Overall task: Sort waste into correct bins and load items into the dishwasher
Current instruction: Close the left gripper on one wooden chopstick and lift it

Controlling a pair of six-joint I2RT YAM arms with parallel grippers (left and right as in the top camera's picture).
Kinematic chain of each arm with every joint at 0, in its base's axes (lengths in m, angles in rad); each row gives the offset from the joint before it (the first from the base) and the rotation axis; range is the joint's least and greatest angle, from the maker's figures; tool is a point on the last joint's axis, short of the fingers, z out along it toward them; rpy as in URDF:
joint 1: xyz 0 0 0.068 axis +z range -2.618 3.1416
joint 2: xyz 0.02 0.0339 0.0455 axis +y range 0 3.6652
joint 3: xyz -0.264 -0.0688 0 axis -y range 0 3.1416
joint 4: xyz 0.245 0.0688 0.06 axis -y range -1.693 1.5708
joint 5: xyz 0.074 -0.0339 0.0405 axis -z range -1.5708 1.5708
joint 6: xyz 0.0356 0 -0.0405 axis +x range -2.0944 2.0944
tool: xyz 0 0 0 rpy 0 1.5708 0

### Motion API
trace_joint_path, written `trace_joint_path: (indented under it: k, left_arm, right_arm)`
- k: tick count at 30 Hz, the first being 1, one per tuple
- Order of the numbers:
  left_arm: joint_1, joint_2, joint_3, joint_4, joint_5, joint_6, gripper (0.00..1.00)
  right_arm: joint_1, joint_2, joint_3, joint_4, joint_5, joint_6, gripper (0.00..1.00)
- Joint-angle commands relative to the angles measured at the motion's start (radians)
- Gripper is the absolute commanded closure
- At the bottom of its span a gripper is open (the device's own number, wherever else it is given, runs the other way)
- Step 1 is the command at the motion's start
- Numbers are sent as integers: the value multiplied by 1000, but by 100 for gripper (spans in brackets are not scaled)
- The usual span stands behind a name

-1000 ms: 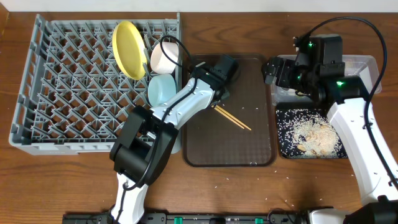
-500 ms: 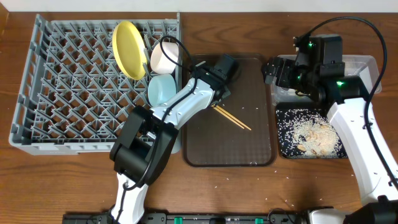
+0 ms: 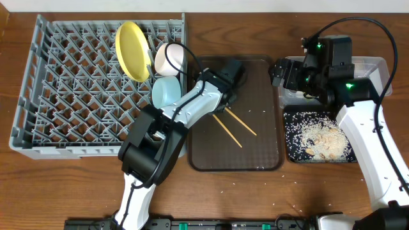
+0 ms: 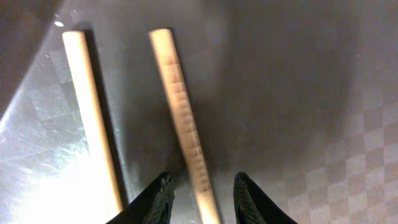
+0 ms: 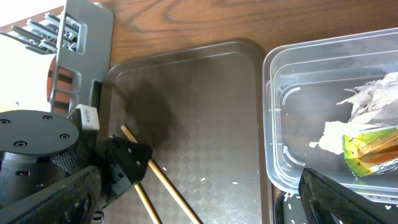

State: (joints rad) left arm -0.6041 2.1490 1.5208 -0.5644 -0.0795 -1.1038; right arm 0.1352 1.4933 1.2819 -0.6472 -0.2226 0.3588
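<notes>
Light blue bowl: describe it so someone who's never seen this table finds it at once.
Find the big grey dish rack on the table's left side and follow its right edge, beside the brown tray. Three dishes stand there: a yellow plate, a white bowl and, nearest the robot, the light blue bowl. It is the only pale blue one.

Ahead of your left fingers [image 4: 160,202], the chopsticks [image 4: 180,112] are pale, matt wood. The tray [image 4: 311,93] beneath them looks like glossy, checker-textured plastic.
</notes>
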Motion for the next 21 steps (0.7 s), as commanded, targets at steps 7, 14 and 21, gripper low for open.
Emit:
trace_joint_path:
  k: [7, 14, 21]
  left_arm:
    - [-65, 35, -1, -67, 163, -16, 67]
    - [-80, 34, -4, -67, 128, -16, 92]
    - [-80, 32, -3, -62, 129, -16, 92]
  right_arm:
    - [3, -2, 12, 0, 9, 0, 1]
    - [3, -2, 12, 0, 9, 0, 1]
    - [3, -2, 12, 0, 9, 0, 1]
